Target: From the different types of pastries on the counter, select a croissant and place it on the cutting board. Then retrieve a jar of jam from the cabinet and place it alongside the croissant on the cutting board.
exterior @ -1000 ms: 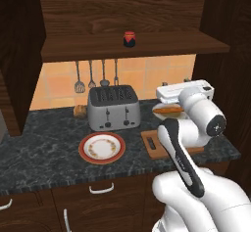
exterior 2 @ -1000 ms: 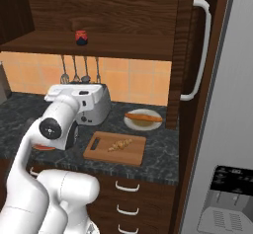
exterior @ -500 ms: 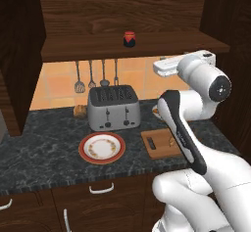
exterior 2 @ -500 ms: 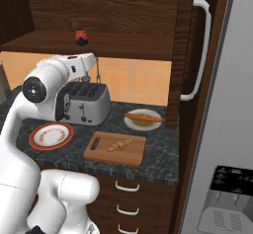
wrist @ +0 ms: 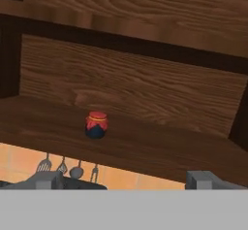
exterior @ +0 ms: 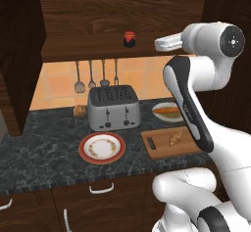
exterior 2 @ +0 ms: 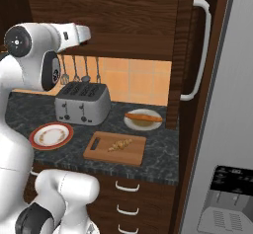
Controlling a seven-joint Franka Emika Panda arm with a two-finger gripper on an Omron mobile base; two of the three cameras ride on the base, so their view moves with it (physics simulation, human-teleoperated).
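Note:
The jar of jam [exterior: 129,38], dark with a red lid, stands upright on the open shelf of the dark wooden cabinet [exterior: 98,50]; in the hand view the jar [wrist: 97,125] sits mid-shelf, some way ahead. My gripper [exterior: 164,42] hangs at shelf height to the jar's right, open with nothing between its fingertips [wrist: 48,179]. In the right base view my gripper [exterior 2: 81,33] covers the jar. The croissant [exterior: 173,138] lies on the cutting board [exterior: 162,148], also seen as the croissant [exterior 2: 120,143] on the board [exterior 2: 106,151].
A silver toaster [exterior: 112,107] stands below the shelf, with hanging utensils [exterior: 90,77] behind it. A red-rimmed plate [exterior: 102,147] lies in front. The long pastry [exterior: 167,110] rests on a white plate, the brown bun [exterior: 80,110] left of the toaster. A fridge [exterior 2: 222,129] stands at right.
My arm has swung up from above the counter to shelf height, with the hand now level with the jar. The croissant and board have not moved.

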